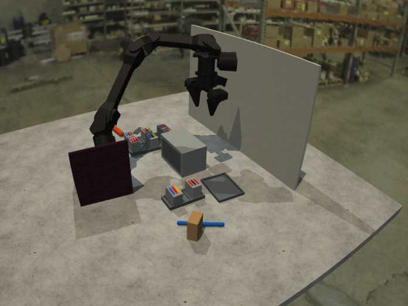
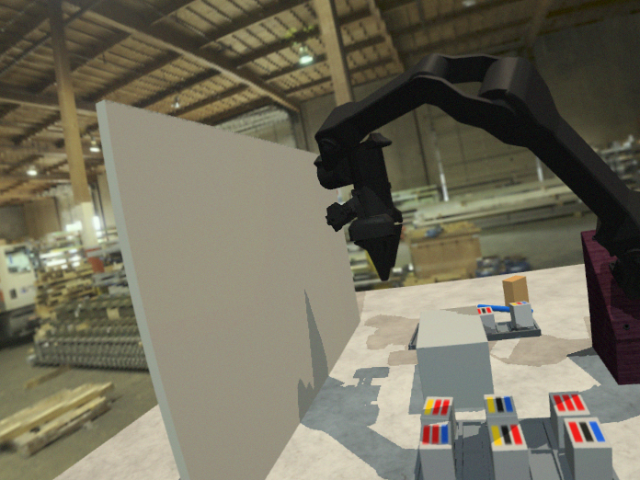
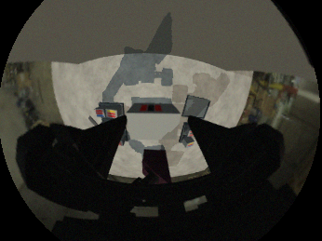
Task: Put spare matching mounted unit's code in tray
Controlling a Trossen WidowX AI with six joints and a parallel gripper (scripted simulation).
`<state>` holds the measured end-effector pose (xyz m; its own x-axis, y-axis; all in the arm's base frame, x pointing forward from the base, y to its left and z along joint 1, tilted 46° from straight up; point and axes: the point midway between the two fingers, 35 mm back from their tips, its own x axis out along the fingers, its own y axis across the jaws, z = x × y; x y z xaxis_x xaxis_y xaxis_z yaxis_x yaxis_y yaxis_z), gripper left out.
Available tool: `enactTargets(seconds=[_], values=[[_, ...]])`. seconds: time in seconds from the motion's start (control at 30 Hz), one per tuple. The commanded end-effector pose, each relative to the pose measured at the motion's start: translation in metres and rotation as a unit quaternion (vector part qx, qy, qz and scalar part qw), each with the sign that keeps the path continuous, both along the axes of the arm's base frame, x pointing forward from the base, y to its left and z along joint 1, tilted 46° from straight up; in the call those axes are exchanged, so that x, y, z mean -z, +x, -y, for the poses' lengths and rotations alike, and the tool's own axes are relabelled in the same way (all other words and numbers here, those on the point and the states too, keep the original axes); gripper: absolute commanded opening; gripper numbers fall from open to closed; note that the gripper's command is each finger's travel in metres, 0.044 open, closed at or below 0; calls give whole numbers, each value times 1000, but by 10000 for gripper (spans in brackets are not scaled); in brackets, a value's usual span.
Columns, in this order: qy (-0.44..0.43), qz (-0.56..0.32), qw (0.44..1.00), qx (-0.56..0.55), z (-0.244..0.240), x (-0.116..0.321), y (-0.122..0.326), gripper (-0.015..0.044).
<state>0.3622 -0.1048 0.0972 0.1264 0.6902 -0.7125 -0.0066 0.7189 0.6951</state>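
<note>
Spare units (image 2: pixel 509 437): small grey blocks with striped colour codes on top, racked near the arm's base beside the mounted unit (image 1: pixel 183 152). I judge them rigid, light, smooth-sided; best taken across opposite flat sides. My hand (image 1: pixel 206 98) hangs wide open and empty, high above the worktop (image 1: pixel 272 251), well apart from them.

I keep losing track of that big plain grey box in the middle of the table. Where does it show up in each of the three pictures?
Top view: the grey box sits mid-table, between the wall panel and the dark red board.
Exterior view: lower right of centre, behind the rows of striped spares.
Wrist view: small, at centre, between the open claw's fingers, its face showing a striped label.
Shared landmark: the flat grey tray beside it.
</note>
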Motion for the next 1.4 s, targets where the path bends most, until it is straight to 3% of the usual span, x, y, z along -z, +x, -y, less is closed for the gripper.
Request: enactTargets(seconds=[0.0, 0.2, 0.77, 0.9, 1.07, 1.23, 1.3, 1.37], values=[[8, -3, 1000, 7, -1, -2, -1, 440], [9, -2, 1000, 6, -40, 37, 7, 440], [10, -2, 1000, 6, -41, 38, 7, 440], [18, -99, 989, 109, -10, 68, -13, 440], [44, -279, 912, 298, 38, 120, -65, 440], [81, -451, 755, 469, 66, 169, -133, 440], [92, -490, 705, 505, 69, 180, -150, 440], [93, -494, 698, 509, 70, 181, -153, 440]])
